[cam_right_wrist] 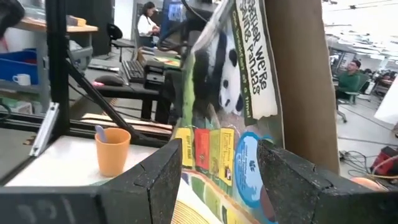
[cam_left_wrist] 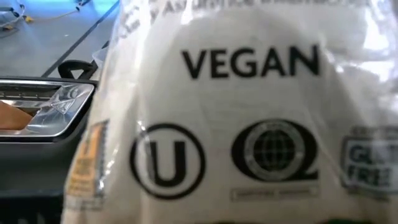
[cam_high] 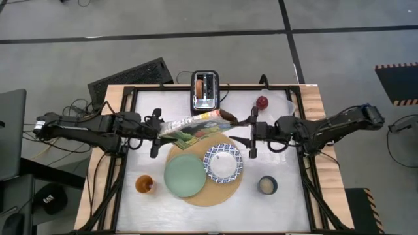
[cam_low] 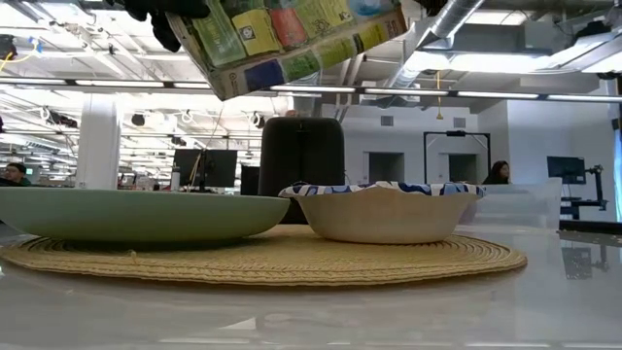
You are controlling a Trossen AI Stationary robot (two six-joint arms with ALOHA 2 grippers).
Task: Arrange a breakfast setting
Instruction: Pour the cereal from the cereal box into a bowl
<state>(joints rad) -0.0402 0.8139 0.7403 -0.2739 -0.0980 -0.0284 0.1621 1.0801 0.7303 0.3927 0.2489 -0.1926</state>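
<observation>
A panda-printed cereal box (cam_high: 194,125) hangs in the air over the far part of the round tan mat (cam_high: 210,193), between my two grippers. My left gripper (cam_high: 159,132) is at its left end. My right gripper (cam_high: 240,130) is open, and its fingers (cam_right_wrist: 163,180) stand on either side of the box's right end (cam_right_wrist: 217,155); whether they touch it I cannot tell. A pale green plate (cam_high: 184,176) and a patterned bowl (cam_high: 223,162) rest on the mat. The orange glass (cam_high: 145,185), dark mug (cam_high: 267,185) and red apple (cam_high: 262,102) stand on the table. The bagel is in the toaster and the spoon is in the orange glass. My left gripper holds the cereal box by its left end (cam_high: 166,130), coming level from the table's left. The box fills the left wrist view (cam_left_wrist: 249,124) and hides the fingers. The box is lifted clear of the table and tilted, its left end (cam_low: 228,83) lower than its right.
A black toaster (cam_high: 206,90) stands at the far edge behind the mat. A black frame (cam_high: 130,98) runs around the white table top. People sit at desks in the room beyond (cam_right_wrist: 149,18).
</observation>
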